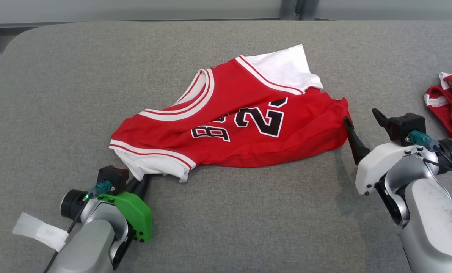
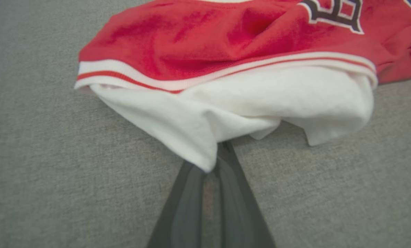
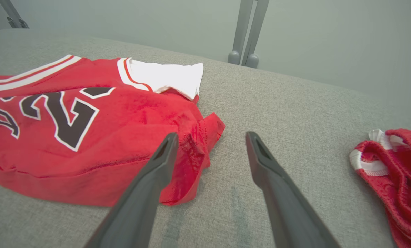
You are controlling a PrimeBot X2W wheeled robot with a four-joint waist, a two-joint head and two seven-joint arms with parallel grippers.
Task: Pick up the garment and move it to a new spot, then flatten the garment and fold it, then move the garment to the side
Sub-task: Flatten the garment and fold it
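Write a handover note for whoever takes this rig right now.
Left gripper: shut on the near white sleeve of the red basketball jersey with black numbers.
Right gripper: open at the jersey's hem corner, gripping nothing.
Jersey lies crumpled on the grey fabric table; a second red garment sits at the table's right edge.
Done: first grasp.
Left: lift, relocate, flatten, fold, move aside.

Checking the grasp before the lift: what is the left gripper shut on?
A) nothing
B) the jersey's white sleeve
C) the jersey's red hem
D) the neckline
B: the left gripper has its fingers together on the edge of the white sleeve of the jersey.
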